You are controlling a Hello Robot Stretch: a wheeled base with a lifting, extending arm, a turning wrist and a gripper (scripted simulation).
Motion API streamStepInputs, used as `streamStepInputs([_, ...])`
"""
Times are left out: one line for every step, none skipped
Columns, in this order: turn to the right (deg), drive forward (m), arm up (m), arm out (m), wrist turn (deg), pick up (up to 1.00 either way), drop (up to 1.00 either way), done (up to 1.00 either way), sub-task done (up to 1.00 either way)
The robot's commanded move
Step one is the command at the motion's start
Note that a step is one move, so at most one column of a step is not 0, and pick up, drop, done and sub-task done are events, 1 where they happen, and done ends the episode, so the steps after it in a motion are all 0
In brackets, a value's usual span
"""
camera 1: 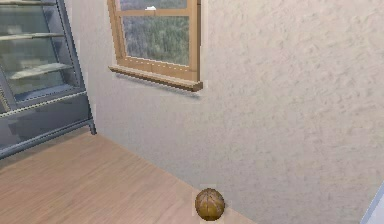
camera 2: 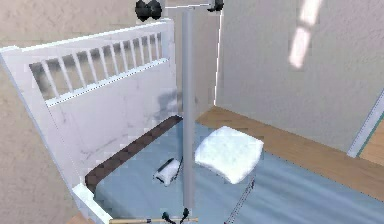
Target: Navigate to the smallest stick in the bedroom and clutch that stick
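No stick can be named with certainty. A thin tan sliver, possibly the stick, is seen at the near edge of the bed, by the foot of a tall grey pole. Farther in, a small pale cylinder lies toward the headboard, with a white pillow beside it. The gripper's state cannot be told. The sliver should be brought fully into view and identified before any reach is made, and the basketball should be skirted.
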Motion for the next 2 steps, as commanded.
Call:
streamStepInputs([0.0,0.00,0.00,0.00,0.0,1.00,0.00,0.00,0.00])
streamStepInputs([0.0,0.00,0.10,0.00,0.0,0.00,0.00,0.00,0.00])
